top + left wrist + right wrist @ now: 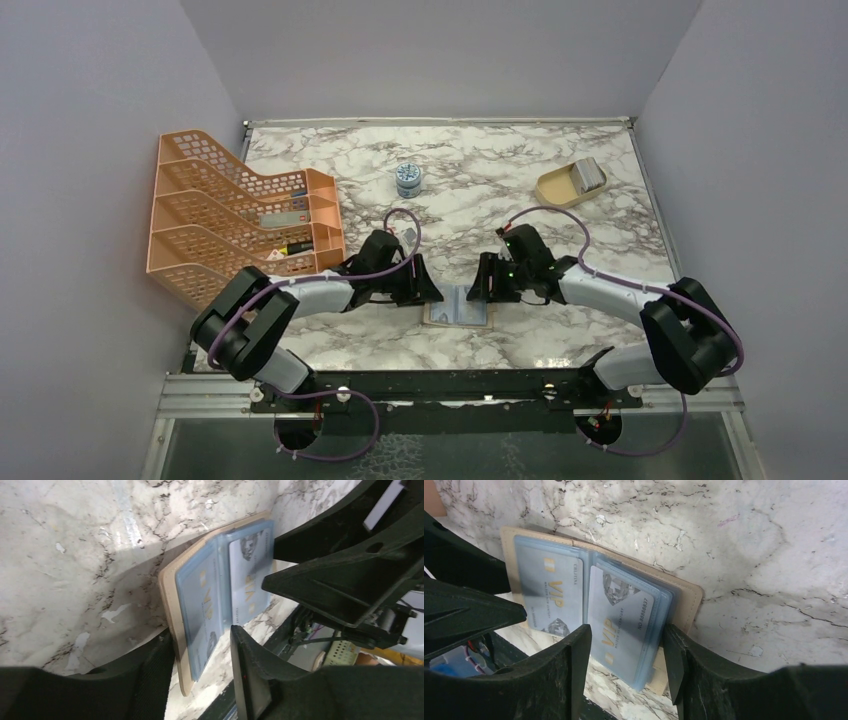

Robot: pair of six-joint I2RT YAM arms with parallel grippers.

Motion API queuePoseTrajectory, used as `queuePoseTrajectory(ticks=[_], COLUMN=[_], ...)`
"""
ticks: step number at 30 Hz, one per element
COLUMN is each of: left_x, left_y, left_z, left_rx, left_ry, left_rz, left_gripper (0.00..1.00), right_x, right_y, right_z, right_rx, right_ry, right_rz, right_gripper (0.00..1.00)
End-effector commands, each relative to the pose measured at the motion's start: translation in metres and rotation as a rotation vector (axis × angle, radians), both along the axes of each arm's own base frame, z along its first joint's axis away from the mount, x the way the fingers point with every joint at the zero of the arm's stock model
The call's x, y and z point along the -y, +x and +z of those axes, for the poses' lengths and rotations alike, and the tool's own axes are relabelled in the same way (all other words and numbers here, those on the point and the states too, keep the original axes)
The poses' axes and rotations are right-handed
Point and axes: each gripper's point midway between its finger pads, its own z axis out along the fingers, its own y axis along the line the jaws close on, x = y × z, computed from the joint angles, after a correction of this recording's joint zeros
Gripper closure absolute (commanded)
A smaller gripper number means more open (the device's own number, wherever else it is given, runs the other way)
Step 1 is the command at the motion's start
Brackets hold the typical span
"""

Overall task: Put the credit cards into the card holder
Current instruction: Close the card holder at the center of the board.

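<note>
The card holder [691,596] is matt tan outside, glossy plastic inside.

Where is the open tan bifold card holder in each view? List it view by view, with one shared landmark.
Top external: the open tan bifold card holder lies low centre on the grey-veined white marble table.
Left wrist: card holder at centre, slanting from upper right to lower middle.
Right wrist: card holder left of centre, slanting down toward the right.
Shared landmark: the marble table beneath it.
</note>
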Motion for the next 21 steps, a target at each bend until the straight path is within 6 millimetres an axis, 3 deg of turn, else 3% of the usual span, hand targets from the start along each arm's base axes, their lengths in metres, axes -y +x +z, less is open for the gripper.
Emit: queuePoseTrajectory(ticks=[1, 5, 11, 15, 21], left_x=[0.009, 0.006, -0.013, -0.027, -0.043], left_y=[-0.001, 0.002, 0.014, 0.023, 0.030], left_z=[0.028, 0.030, 0.026, 0.028, 0.031], left_rx=[0.035, 0.053, 0.096, 0.103, 0.091], left_ry=[-0.100, -0.071, 0.085, 0.143, 0.160], left_rz=[-0.021, -0.012, 0.003, 0.006, 0.021], left_gripper=[0.58, 0.73, 0.98, 1.00, 1.00], right_x=[-0.003, -0.006, -0.017, -0.014, -0.023], right_y=[-0.013, -0.014, -0.006, 0.012, 0.035], right_z=[-0.010, -0.005, 0.020, 0.041, 0.098], right_rx=[-0.030, -0.012, 0.103, 0.218, 0.510], right_ry=[0.029, 0.052, 0.085, 0.000, 0.023], right_rz=[0.028, 0.058, 0.199, 0.295, 0.421], right_gripper=[0.46, 0.46, 0.46, 0.46, 0.47])
